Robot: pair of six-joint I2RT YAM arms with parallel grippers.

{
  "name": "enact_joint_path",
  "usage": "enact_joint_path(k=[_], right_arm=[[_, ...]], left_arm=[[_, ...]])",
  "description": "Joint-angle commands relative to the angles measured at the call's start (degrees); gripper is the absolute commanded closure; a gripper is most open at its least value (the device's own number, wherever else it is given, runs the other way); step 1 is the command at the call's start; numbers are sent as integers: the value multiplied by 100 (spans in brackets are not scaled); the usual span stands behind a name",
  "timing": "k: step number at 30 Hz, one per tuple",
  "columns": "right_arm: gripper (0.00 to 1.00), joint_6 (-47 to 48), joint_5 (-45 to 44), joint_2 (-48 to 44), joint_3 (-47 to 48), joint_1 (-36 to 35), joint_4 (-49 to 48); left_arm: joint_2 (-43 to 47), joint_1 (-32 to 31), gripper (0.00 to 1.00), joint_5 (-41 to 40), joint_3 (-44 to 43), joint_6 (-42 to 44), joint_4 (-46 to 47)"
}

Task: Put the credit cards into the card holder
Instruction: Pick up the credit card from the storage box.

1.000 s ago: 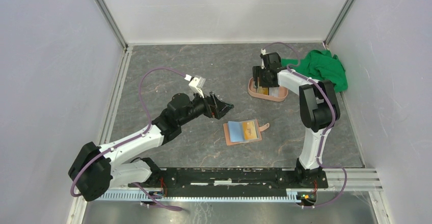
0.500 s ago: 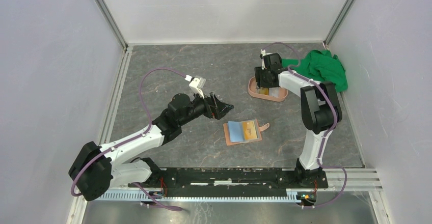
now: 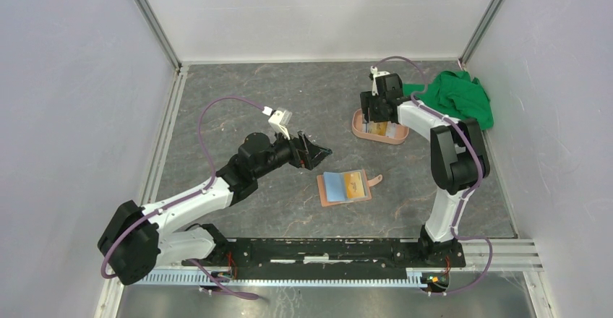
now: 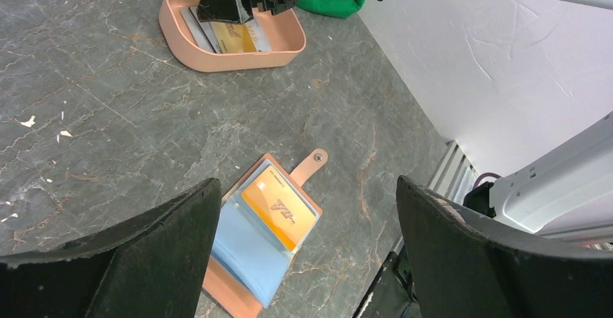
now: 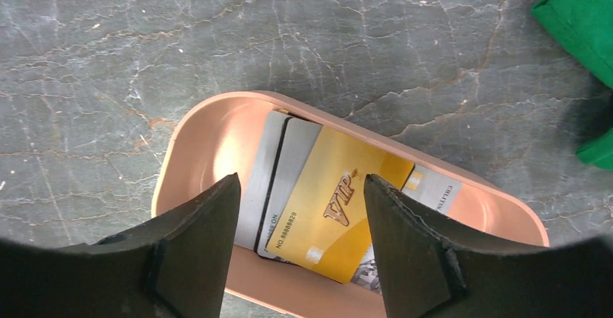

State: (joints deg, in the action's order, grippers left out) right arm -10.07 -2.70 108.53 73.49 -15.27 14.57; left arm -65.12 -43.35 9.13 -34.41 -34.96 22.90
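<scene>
The coming move turns on the right claw (image 5: 300, 184), which hangs straight above the pink tray (image 5: 206, 141) at the far right of the desk (image 3: 275, 101). It is released, with its fingers spread and nothing between them. Directly below it lies a yellow card (image 5: 340, 206), the top one of the stack. The card's long axis runs roughly across the line between the fingers and is a little skewed, so a straight descent looks likely to straddle its short width. Grey cards (image 5: 289, 159) and a black edge show beneath it in the same tray, with a green cloth (image 3: 459, 97) just to the tray's right. The wallet (image 3: 345, 187) lies open and flat nearer the middle of the desk, well apart from the tray. It holds a light blue card (image 4: 242, 249) and an orange card (image 4: 278, 213) in its pockets. The left claw (image 4: 305, 186) is the nearer one to the wallet. It hovers just to the wallet's left, released wide and empty.
</scene>
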Motion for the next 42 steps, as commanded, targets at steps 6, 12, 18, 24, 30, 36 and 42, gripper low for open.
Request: enact_joint_path(k=[6,12,18,24,30,36,42], right_arm=[[16,-139,-231,-260,-361,111,-105],[15,-248,-464,-119,-347,111,-88],[15,-333,-249,-34,-347,207,-108],[14,-130,-229,-408,-370,203,-232],[14,-67,-297,-645,-397,207,-287],[14,-122,-399,-461,-434,259,-236],[14,-189,-391,-230,-471,392,-203]], left_arm=[[-61,37,4,2,-5,-162,357],[-99,37,4,27,-28,-178,383],[-95,37,4,16,9,-195,382],[-90,37,4,-9,-1,-177,372],[-167,37,4,62,-55,-171,382],[-90,37,4,20,8,-182,382],[-71,37,4,8,33,-193,382]])
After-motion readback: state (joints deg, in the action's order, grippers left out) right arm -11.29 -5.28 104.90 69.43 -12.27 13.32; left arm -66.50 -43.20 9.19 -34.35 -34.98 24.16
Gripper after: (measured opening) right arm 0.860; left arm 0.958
